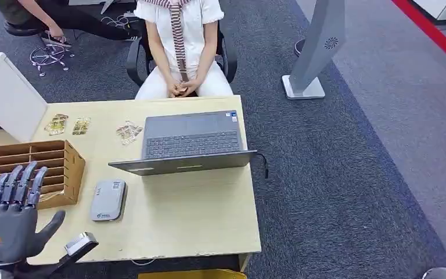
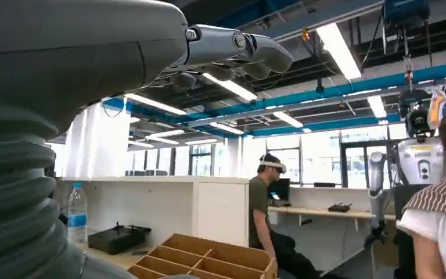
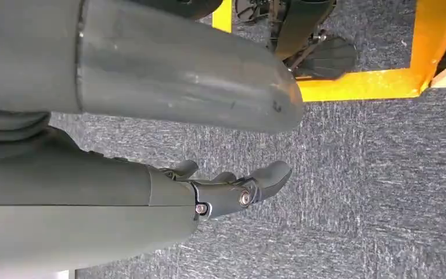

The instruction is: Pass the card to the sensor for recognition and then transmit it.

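Three patterned cards lie on the far part of the table: one (image 1: 56,124) and a second (image 1: 81,125) at the left, a third (image 1: 128,132) beside the laptop. The grey flat sensor (image 1: 107,200) sits on the table's near half. My left hand (image 1: 13,218) is raised at the near left edge, fingers straight and thumb apart, holding nothing, in front of the wooden organizer (image 1: 38,171). In the left wrist view its fingers (image 2: 226,52) point right with nothing in them. My right hand (image 3: 226,189) hangs over the carpet, fingers loosely extended and empty.
An open laptop (image 1: 189,142) stands mid-table. A person (image 1: 180,40) sits behind the table with hands folded. A white box (image 1: 6,96) is at the far left. A grey stand (image 1: 316,52) rises on the carpet to the right.
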